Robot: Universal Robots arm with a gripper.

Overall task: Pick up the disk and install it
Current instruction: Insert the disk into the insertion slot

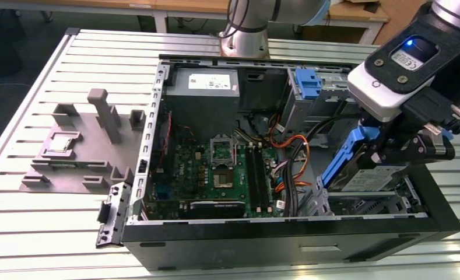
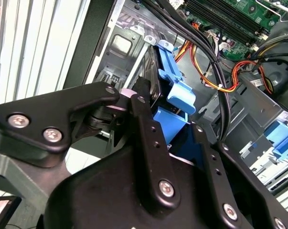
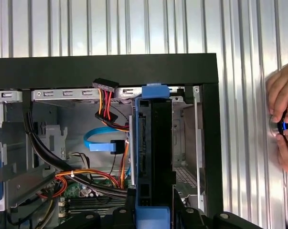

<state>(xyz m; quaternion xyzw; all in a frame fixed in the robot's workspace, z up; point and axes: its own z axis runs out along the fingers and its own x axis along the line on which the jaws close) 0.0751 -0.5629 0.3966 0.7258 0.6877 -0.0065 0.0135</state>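
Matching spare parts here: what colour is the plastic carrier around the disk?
The carrier around the disk is blue; the exterior view shows it best.

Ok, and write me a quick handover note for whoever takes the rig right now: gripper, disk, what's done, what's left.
Gripper: shut on the disk, gripping it by its blue carrier.
Disk: on edge, tilted, over the drive bay in the open computer case, at the corner on the exterior view's right.
Done: the disk is picked up and at the bay.
Left: it is not seated; whether it touches the bay cannot be told.
Note: a person's hand is at the table beside the case.
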